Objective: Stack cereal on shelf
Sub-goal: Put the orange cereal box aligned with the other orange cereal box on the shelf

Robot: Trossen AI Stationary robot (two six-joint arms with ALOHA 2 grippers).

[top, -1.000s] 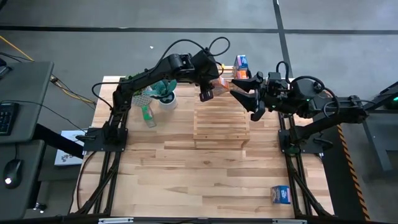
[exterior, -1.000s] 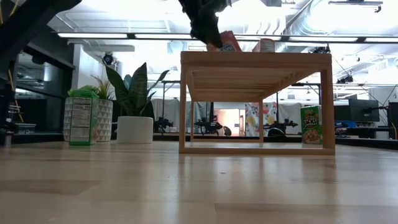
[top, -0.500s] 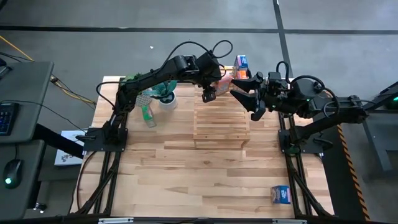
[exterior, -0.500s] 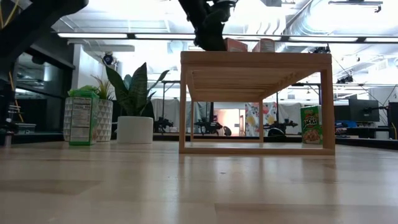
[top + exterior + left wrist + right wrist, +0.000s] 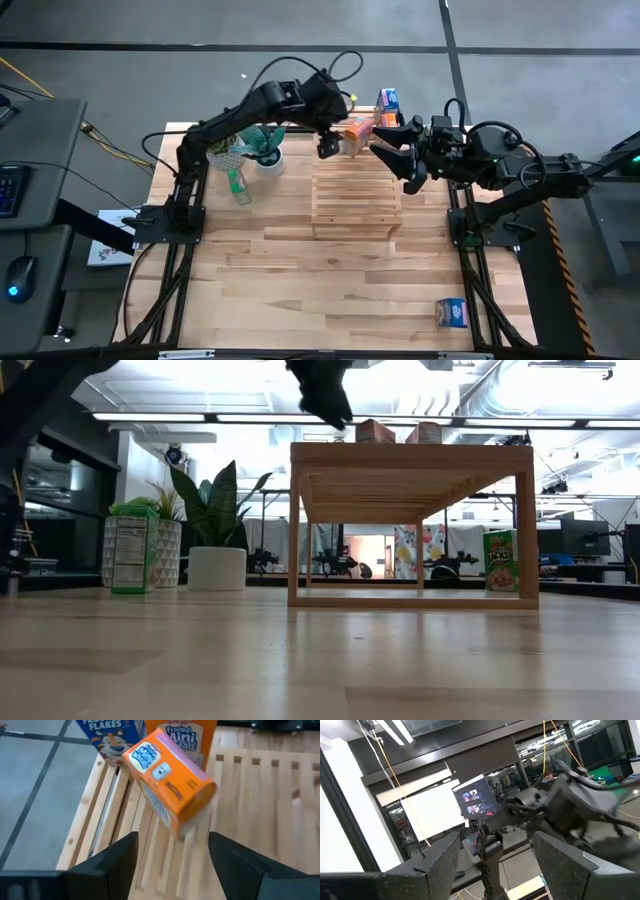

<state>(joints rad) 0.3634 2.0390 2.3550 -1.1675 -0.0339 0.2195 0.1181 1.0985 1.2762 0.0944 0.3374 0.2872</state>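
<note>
Overhead, the left gripper (image 5: pixel 330 148) hangs above the shelf (image 5: pixel 355 196) near its 11 o'clock corner, fingers spread wide with nothing between them. Its wrist view shows both dark fingers (image 5: pixel 107 865) well apart, and beyond them an orange cereal box (image 5: pixel 167 782) tilted on the slats, one lower corner down among them — whether it leans on anything cannot be told. Behind it stands a second orange box (image 5: pixel 192 735), its top cut off, and a blue box (image 5: pixel 107 735) of which only the lower part shows, at the shelf's far edge.

From above, the orange boxes (image 5: pixel 357 130) blur together at the shelf's 12 o'clock edge, partly hidden by the right gripper; the blue box (image 5: pixel 388 100) sits just beyond, toward 1 o'clock. The right gripper (image 5: pixel 395 152) hovers at the shelf's 2 o'clock corner with fingers open wide and empty; its own view looks off into the room, so the table is not seen there.

Another blue box (image 5: pixel 452 313) lies alone at the table's 5 o'clock corner. A green box (image 5: pixel 236 185) stands at the shelf's 9 o'clock, beside a potted plant (image 5: pixel 266 150). At table height, only the tops of two boxes (image 5: pixel 375 431) peek over the shelf top — a green box (image 5: pixel 500 560) stands beyond its right leg
</note>
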